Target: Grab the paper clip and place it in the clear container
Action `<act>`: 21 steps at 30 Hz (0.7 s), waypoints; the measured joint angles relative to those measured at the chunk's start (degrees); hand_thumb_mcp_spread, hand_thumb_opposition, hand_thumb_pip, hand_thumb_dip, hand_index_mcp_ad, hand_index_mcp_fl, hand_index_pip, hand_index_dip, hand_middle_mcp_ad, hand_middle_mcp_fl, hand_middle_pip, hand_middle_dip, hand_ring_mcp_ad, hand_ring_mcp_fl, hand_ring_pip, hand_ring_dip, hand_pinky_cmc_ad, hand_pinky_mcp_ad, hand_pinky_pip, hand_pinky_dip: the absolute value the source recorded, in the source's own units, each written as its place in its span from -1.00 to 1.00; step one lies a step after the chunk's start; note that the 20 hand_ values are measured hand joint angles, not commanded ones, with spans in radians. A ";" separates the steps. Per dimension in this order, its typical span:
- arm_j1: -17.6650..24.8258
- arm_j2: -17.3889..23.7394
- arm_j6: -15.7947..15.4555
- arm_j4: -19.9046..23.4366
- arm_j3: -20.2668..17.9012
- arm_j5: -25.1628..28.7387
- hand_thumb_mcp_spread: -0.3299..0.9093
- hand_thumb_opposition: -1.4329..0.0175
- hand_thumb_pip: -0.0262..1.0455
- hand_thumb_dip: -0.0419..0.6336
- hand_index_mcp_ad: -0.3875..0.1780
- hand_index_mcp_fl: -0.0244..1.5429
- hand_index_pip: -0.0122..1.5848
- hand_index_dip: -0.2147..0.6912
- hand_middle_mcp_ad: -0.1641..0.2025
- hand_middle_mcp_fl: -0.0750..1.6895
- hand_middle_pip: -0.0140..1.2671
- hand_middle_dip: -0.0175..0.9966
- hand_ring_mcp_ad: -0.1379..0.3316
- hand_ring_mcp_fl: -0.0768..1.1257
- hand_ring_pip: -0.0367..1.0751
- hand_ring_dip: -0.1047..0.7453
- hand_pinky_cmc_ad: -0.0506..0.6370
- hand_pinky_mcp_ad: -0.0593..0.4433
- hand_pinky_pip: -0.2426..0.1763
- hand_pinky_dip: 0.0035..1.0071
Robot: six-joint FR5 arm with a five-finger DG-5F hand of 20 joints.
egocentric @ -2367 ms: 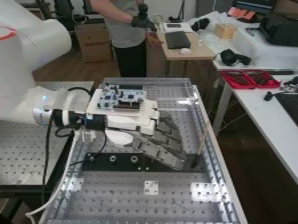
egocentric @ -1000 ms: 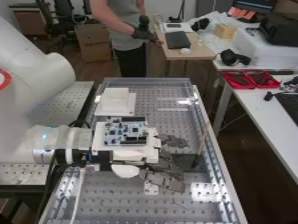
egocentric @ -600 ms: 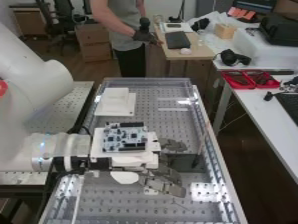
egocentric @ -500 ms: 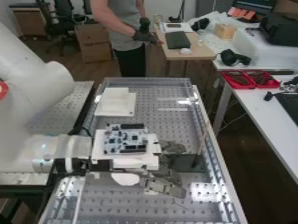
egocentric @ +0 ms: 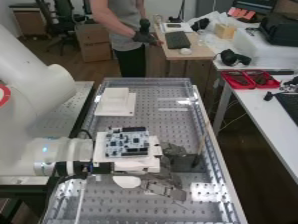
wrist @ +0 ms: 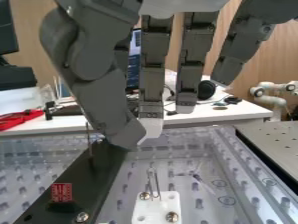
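Over the near half of the bench, the hand is at the end of the arm with its fingers pointing nearly level across the bench. In the wrist view the hand has long, mostly straight fingers, and the thumb tip is close beside a pale fingertip. No held thing shows between them. Below the fingertips a thin wire loop, which looks like the paper clip, stands upright at a small white plate with screws. A clear-walled tray surrounds the work area; whether it is the clear container I cannot tell.
A dark bar with screws and a red square lies beside the white plate. A thin upright rod is past the fingers. White stacked blocks lie farther up the bench. Red trays are on the side table.
The hand has come from mid-bench towards the near end, uncovering the white blocks and now covering the small white plate in the high view. Over the last half second it has shifted only slightly.
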 joint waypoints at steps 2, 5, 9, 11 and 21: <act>-0.06 -0.08 0.06 0.23 -0.12 0.01 0.56 -0.28 0.29 0.02 -0.32 -0.74 -0.40 -0.63 -0.48 -0.20 0.09 0.49 -0.18 -0.01 -0.76 0.41 0.39 0.25 0.63 -0.62; -0.11 -0.15 0.13 0.36 -0.20 0.01 0.57 -0.28 0.29 0.02 -0.32 -0.73 -0.40 -0.63 -0.50 -0.21 0.14 0.49 -0.18 0.00 -0.76 0.41 0.39 0.25 0.63 -0.62; -0.23 -0.39 0.42 0.95 -0.42 -0.02 0.60 -0.30 0.29 0.02 -0.32 -0.73 -0.40 -0.63 -0.50 -0.17 0.15 0.49 -0.18 -0.01 -0.76 0.42 0.39 0.25 0.62 -0.62; -0.25 -0.61 0.61 1.30 -0.49 -0.06 0.60 -0.30 0.29 0.02 -0.32 -0.73 -0.40 -0.63 -0.50 -0.19 0.17 0.49 -0.18 -0.01 -0.76 0.42 0.39 0.25 0.62 -0.62; -0.27 -1.45 1.19 2.09 -0.22 -0.47 0.59 -0.30 0.29 0.02 -0.32 -0.73 -0.40 -0.64 -0.50 -0.18 0.17 0.50 -0.18 -0.01 -0.76 0.41 0.39 0.25 0.63 -0.62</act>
